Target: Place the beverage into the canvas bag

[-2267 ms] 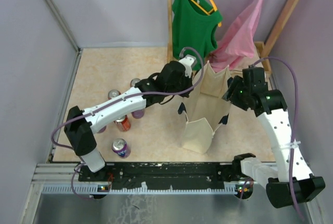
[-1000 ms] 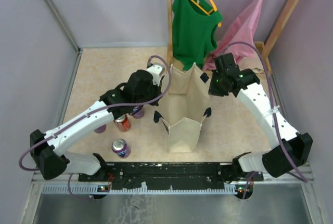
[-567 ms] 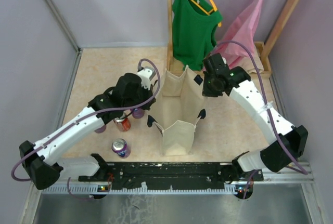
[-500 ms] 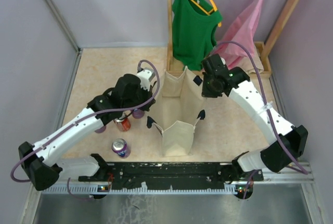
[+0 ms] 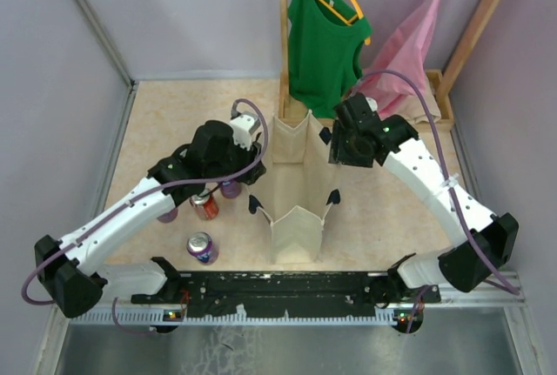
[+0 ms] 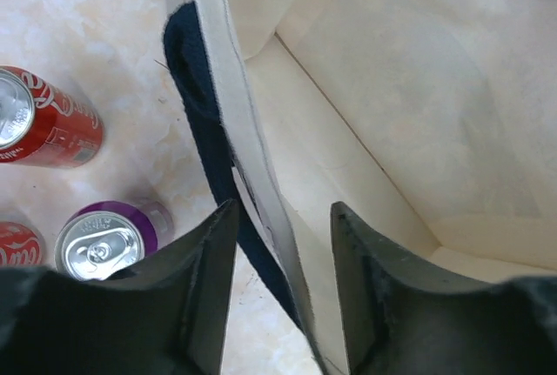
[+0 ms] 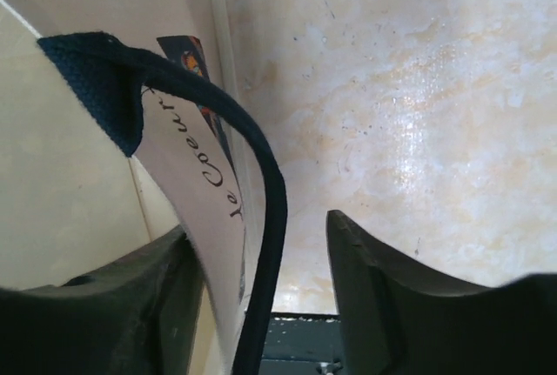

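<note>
The beige canvas bag [image 5: 296, 188] stands upright and open in the middle of the table, its navy handles hanging outside. My left gripper [image 5: 254, 166] is at its left rim, open, with the bag's wall [image 6: 252, 149] and navy strap [image 6: 196, 105] loose between the fingers [image 6: 209, 279]. My right gripper [image 5: 333, 144] is at the right rim, open, with the printed wall [image 7: 187, 157] and a strap [image 7: 270, 192] between its fingers [image 7: 374, 297]. The beverage cans stand left of the bag: a purple one [image 6: 104, 240], a red one [image 6: 43, 127], and another purple one [image 5: 202, 247] nearer the front.
A green tank top [image 5: 324, 36] and a pink garment [image 5: 405, 57] hang on a wooden rack [image 5: 283, 44] just behind the bag. Another can [image 5: 167, 214] stands partly under the left arm. Grey walls close in both sides; a black rail [image 5: 278, 286] runs along the near edge.
Both arms carried the bag leftward. Both grippers, shut on the bag's rims before, now stand open around them.
</note>
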